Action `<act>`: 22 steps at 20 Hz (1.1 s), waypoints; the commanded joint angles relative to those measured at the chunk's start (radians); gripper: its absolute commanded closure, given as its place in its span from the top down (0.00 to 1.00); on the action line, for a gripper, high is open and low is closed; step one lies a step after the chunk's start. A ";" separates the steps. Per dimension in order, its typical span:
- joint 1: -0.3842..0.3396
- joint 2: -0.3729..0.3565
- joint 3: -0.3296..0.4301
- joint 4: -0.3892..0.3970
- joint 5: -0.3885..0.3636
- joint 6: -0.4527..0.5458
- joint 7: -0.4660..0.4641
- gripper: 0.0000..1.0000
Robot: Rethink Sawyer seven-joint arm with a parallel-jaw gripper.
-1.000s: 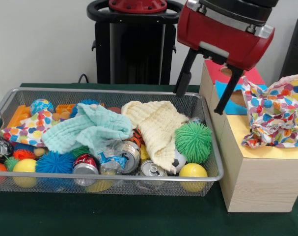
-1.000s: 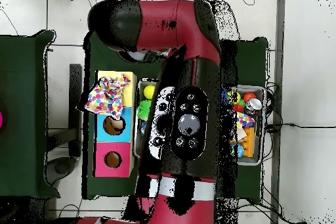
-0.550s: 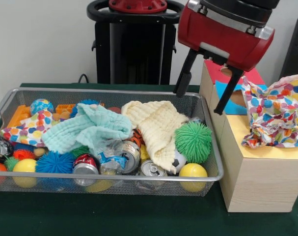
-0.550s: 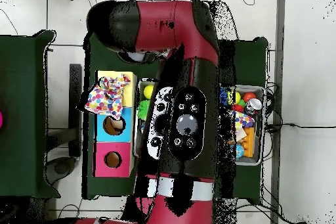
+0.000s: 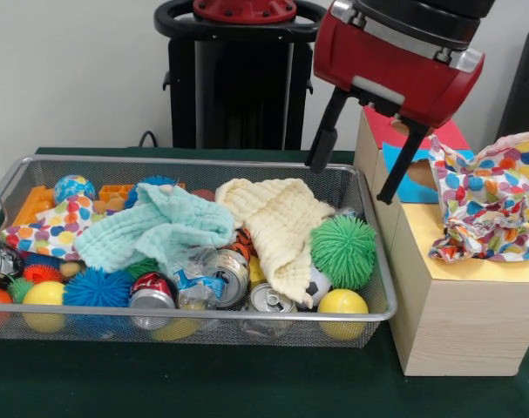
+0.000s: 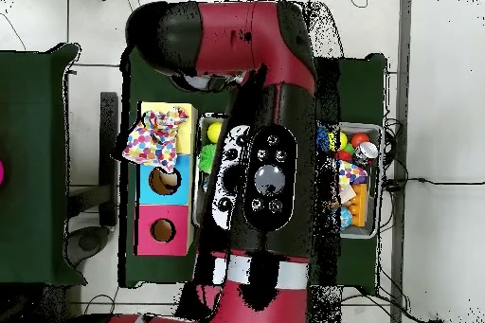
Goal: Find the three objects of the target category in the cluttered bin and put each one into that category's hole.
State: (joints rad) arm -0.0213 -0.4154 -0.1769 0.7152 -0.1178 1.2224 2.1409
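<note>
**Cluttered bin under an empty, spread gripper**

The wire mesh bin (image 5: 116,318) fills the lower left of the front view, on the green counter (image 5: 247,383). Inside lie a mint cloth (image 5: 155,228) and a cream cloth (image 5: 277,222) draped over the clutter, a polka-dot cloth (image 5: 46,231) at the left, crushed cans (image 5: 220,274) near the front wall, a green spiky ball (image 5: 343,250) at the right, a blue spiky ball (image 5: 98,287) and yellow balls (image 5: 342,303).

At the right stands the wooden box (image 5: 460,305) — its top has pink, blue and yellow panels. A crumpled polka-dot cloth (image 5: 486,205) rests on the yellow panel.

The gripper (image 5: 358,157) hangs at upper right, above the bin's far right corner, fingers (image 5: 322,139) spread, holding nothing.

The overhead view clearly shows the holes (image 6: 163,230) in the pink and blue panels — while the arm (image 6: 270,177) hides most of the bin.
</note>
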 commanded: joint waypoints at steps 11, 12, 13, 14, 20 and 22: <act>-0.002 -0.005 0.020 0.181 -0.039 -0.012 0.012 1.00; -0.002 -0.005 0.020 0.182 -0.040 -0.014 0.013 1.00; -0.001 -0.005 0.019 0.183 -0.042 -0.016 0.013 1.00; -0.001 -0.007 0.018 0.185 -0.043 -0.018 0.012 1.00; 0.004 -0.004 0.011 0.180 -0.056 -0.035 0.019 1.00; 0.004 -0.005 0.011 0.181 -0.056 -0.036 0.017 1.00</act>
State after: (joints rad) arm -0.0197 -0.4154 -0.1788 0.7161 -0.1289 1.2224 2.1409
